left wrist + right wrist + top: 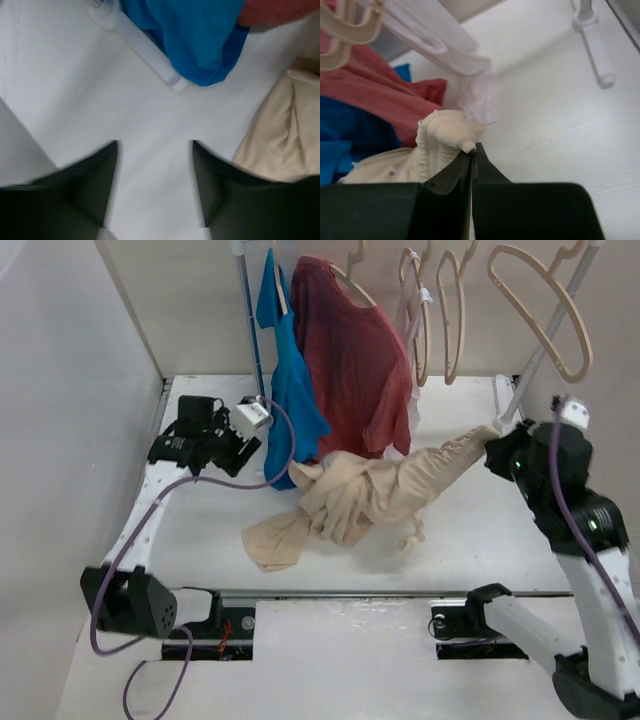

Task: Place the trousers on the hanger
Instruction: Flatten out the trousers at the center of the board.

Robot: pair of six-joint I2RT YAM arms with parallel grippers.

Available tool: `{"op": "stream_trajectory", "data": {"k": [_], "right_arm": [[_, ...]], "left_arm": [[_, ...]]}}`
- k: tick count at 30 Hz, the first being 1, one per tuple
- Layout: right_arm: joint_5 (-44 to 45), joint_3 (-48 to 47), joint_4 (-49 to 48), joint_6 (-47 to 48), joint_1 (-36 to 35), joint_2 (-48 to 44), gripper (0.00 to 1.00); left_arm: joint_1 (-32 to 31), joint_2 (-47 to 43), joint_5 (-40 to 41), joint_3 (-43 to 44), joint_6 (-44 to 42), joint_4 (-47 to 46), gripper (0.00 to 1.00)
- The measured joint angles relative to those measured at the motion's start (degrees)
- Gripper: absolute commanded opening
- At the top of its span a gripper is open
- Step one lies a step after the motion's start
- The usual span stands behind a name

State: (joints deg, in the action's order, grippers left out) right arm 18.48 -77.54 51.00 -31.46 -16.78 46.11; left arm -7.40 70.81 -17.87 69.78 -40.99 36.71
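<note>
Right fingers [450,177] pinching ribbed edge of trousers [370,495], left fingers [90,175] spread above table [60,90]

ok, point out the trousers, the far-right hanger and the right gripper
trousers [370,495], top view, bunched middle.
hanger [574,371], top view, lower end of loop.
right gripper [472,152], right wrist view, between fingertips.

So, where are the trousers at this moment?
In the top view the trousers lie crumpled on the table, just in front of the hanging red T-shirt; one end stretches right, where the right gripper is shut on it.
</note>
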Motion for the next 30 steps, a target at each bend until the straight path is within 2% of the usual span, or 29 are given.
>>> {"op": "stream_trajectory", "data": {"k": [1, 2, 3, 4, 5, 8, 10, 12, 14, 18, 21, 24, 26, 27, 28, 29, 30], "right_arm": [[0.63, -0.33, -0.22, 0.61, 0.59, 2.32, 0.00], [0.55, -0.79, -0.37, 1.31, 1.81, 5.57, 0.06], [-0.15, -1.20, -0.70, 1.99, 3.15, 9.35, 0.22], [-1.38, -2.01, -1.33, 3.02, 4.92, 14.49, 0.50], [-2.67, -2.54, -2.23, 3.23, 6.45, 18.64, 0.99], [-6.93, -4.07, -4.35, 5.64, 10.99, 33.51, 1.00], [-8.39, -4.17, -4.07, 6.49, 12.28, 40.41, 1.00], [-9.27, -2.38, -3.91, 6.91, 12.22, 42.49, 1.00], [-10.10, 1.51, -4.68, 6.84, 12.00, 39.47, 1.00], [-11.47, 14.01, -6.03, 5.35, 13.68, 24.50, 1.00], [-12.74, 20.98, -6.56, 4.31, 16.76, 18.71, 1.00], [-14.45, 25.27, -8.72, 3.10, 17.57, 23.26, 1.00], [-16.79, 27.34, -11.08, 2.47, 17.57, 29.40, 0.99], [-17.94, 28.35, -12.24, 2.21, 17.55, 32.15, 0.98], [-18.97, 29.09, -13.14, 1.95, 17.55, 34.36, 0.98], [-19.85, 29.79, -14.08, 1.66, 17.55, 36.33, 0.88], [-20.65, 30.47, -15.13, 1.66, 17.57, 37.83, 0.81]], "left_arm": [[-0.39, 1.05, 0.24, 0.02, 0.11, -0.76, 0.64], [-1.60, 4.17, 1.51, 0.59, 1.92, -1.57, 0.68], [-2.73, 7.28, 2.71, 1.90, 3.19, -2.03, 0.68], [-3.93, 11.45, 3.80, 3.87, 4.81, -2.49, 0.68], [-4.92, 15.69, 4.83, 5.88, 6.29, -3.23, 0.70], [-6.88, 23.50, 6.49, 8.61, 8.96, -5.60, 0.70], [-8.15, 23.80, 7.39, 7.61, 9.07, -5.51, 0.70], [-10.12, 20.57, 8.11, 4.63, 8.00, -5.42, 0.71], [-13.99, 15.47, 8.28, -0.35, 6.64, -5.33, 0.75], [-24.15, 8.28, 8.79, -11.15, 5.46, -6.10, 0.76], [-29.88, 10.23, 10.32, -18.36, 5.88, -7.52, 0.77], [-33.38, 16.17, 12.90, -21.86, 7.30, -9.18, 0.77], [-34.60, 17.18, 14.43, -20.90, 8.46, -9.79, 0.71], [-35.04, 17.44, 14.99, -20.68, 8.90, -10.01, 0.48], [-35.39, 17.57, 15.32, -20.61, 9.46, -10.45, 0.31], [-35.69, 17.75, 15.61, -20.63, 10.05, -10.99, 0.13], [-35.82, 17.97, 15.93, -20.68, 10.14, -11.78, 0.00]]}}
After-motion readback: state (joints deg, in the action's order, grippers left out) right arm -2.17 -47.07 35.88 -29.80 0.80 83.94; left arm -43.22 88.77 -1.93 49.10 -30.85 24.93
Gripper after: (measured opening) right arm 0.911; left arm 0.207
